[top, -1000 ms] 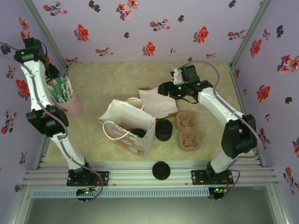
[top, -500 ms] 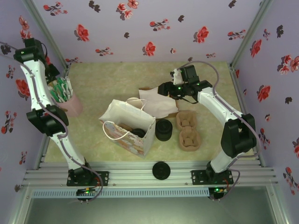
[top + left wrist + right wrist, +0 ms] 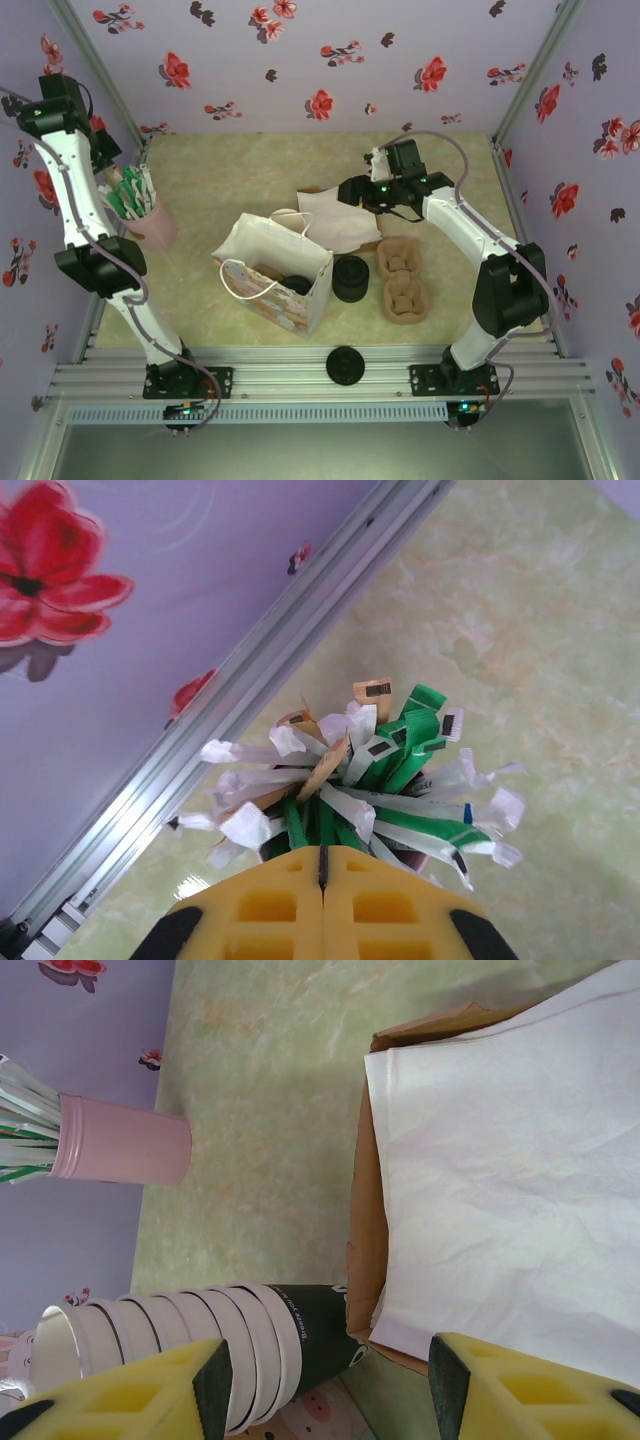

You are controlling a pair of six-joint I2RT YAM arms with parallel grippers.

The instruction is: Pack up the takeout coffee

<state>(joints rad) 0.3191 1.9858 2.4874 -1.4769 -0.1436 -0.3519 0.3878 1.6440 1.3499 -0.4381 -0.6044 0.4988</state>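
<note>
The takeout coffee (image 3: 295, 285) is inside the open white gift bag (image 3: 262, 243); only its round black lid shows. My left gripper (image 3: 322, 858) is shut with nothing visible between its yellow pads. It hangs just above the wrapped straws (image 3: 375, 765) in the pink cup (image 3: 152, 226), at the far left (image 3: 110, 152). My right gripper (image 3: 325, 1385) is open over the edge of the white napkins (image 3: 500, 1160); in the top view it (image 3: 353, 191) points left. Beyond its left finger (image 3: 150, 1390) stands the stack of lidless cream-rimmed cups (image 3: 200, 1345).
A short black stack of lids (image 3: 350, 278) stands right of the bag, and two pulp cup carriers (image 3: 402, 278) lie beside it. Brown cardboard (image 3: 362, 1220) lies under the napkins (image 3: 340, 222). A black disc (image 3: 344, 365) rests on the front rail. Flowered walls close in the table.
The left arm's upper part has shifted slightly up and to the left above the pink cup. The right arm and the objects have stayed put.
</note>
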